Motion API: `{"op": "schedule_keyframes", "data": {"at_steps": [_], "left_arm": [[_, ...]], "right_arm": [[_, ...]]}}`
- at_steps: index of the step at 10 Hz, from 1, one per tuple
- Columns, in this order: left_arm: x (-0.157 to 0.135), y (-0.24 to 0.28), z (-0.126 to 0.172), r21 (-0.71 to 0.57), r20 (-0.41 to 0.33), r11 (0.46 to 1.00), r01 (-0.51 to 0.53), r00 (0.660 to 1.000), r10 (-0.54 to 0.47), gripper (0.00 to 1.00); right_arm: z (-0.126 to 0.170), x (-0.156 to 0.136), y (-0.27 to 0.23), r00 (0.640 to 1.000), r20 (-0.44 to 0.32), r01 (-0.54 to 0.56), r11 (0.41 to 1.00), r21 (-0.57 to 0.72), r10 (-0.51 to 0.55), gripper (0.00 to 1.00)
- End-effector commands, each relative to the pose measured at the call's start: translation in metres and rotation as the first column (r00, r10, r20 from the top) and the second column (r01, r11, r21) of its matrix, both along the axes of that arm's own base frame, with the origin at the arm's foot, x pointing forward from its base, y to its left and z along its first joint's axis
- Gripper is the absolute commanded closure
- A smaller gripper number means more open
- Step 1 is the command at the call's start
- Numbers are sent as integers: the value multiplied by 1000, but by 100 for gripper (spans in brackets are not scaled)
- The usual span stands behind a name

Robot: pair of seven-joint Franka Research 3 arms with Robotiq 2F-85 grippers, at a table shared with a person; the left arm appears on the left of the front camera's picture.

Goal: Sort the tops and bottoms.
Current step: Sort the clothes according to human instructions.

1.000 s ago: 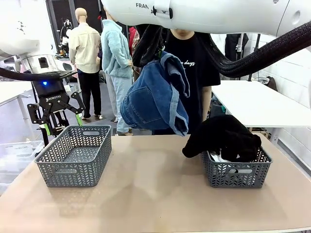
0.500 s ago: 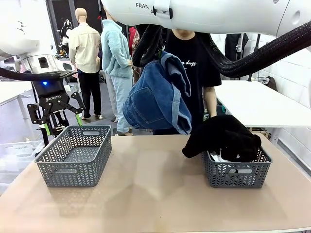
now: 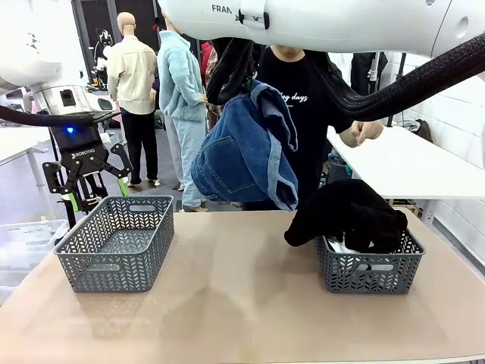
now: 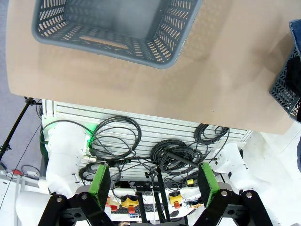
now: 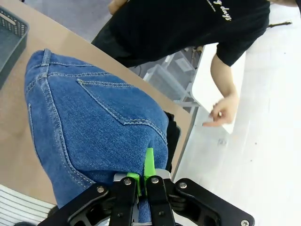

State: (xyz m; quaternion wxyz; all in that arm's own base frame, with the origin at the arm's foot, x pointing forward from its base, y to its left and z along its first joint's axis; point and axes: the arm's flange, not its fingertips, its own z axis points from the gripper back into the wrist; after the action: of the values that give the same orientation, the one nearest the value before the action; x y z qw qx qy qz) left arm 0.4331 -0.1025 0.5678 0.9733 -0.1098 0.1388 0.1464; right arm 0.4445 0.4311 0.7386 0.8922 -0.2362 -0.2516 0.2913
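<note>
Right pincer [image 5: 142,181] pinching blue denim bottoms [image 3: 244,148] high above the desk [image 3: 242,296] middle, black tops [image 3: 348,212] heaped on right basket [image 3: 369,271], left pincer [image 3: 85,182] spread (holding nothing) behind left basket [image 3: 114,243].

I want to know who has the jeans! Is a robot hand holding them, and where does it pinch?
Yes. The right gripper is shut on the denim bottoms, pinching a bunched fold at their top. The left gripper is open and holds nothing.

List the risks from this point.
1. The right hand pinches only a small fold of the jeans; they may slip and land on the table between the baskets.
2. The top spills over the right basket's rim and might slide out.
</note>
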Motion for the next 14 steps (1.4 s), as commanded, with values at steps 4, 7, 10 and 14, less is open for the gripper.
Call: {"op": "schedule_keyframes", "data": {"at_steps": [4, 7, 10, 14], "left_arm": [[-1, 2, 2, -6, -5, 1000, 2, 1000, -2, 4], [-1, 2, 2, -6, -5, 1000, 2, 1000, -2, 4], [-1, 2, 2, -6, -5, 1000, 2, 1000, -2, 4], [-1, 2, 2, -6, -5, 1000, 2, 1000, -2, 4]], "right_arm": [[1, -4, -4, 1000, 5, 0, 1000, 4, 0, 100], [1, -4, -4, 1000, 5, 0, 1000, 4, 0, 100], [1, -4, -4, 1000, 5, 0, 1000, 4, 0, 100], [1, -4, -4, 1000, 5, 0, 1000, 4, 0, 100]]}}
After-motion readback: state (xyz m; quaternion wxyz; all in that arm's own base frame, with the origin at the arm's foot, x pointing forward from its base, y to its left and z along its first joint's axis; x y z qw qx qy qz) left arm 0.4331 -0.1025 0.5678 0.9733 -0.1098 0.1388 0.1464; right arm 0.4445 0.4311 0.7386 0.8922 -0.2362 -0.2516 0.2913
